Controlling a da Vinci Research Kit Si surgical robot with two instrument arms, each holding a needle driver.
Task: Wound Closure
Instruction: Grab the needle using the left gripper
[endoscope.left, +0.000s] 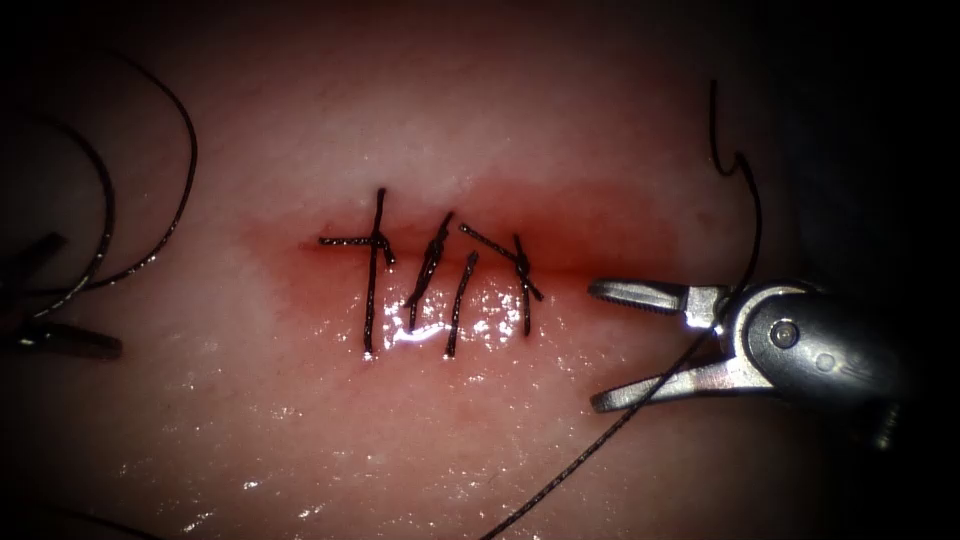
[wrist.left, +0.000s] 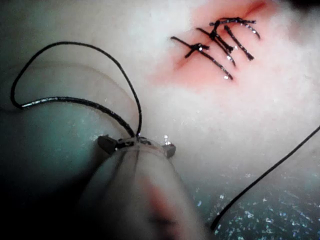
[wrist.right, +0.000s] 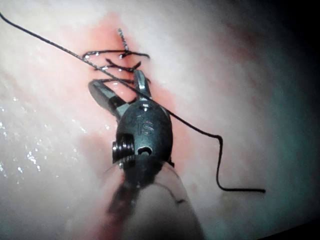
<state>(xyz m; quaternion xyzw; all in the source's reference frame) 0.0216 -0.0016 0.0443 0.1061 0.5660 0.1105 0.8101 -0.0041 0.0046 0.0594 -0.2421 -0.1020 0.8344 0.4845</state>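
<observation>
**Right tool spread wide at the stitched cut**

Right tool (endoscope.left: 600, 345) at the cut's right end, jaws spread wide, clamping nothing; thread (endoscope.left: 640, 400) running between them, touching or not unclear. Left tool (endoscope.left: 60, 300) at the far left edge, dim, jaw state impossible to tell; thread loops (wrist.left: 75, 100) meeting its tip. Cut (endoscope.left: 430, 262) in the tissue (endoscope.left: 300, 420) crossed by several dark stitches (endoscope.left: 372, 275), ringed with red fluid (endoscope.left: 600, 225). Needle's place impossible to tell.

I count one tissue (endoscope.left: 300, 420) bearing one cut (endoscope.left: 560, 268). Across the cut I count four stitches (endoscope.left: 373, 275), two of them with knots (endoscope.left: 520, 262). Two grippers are in view: right gripper (endoscope.left: 612, 345) and left gripper (endoscope.left: 45, 295). I see loose thread (endoscope.left: 600, 440) but cannot count separate strands.
</observation>
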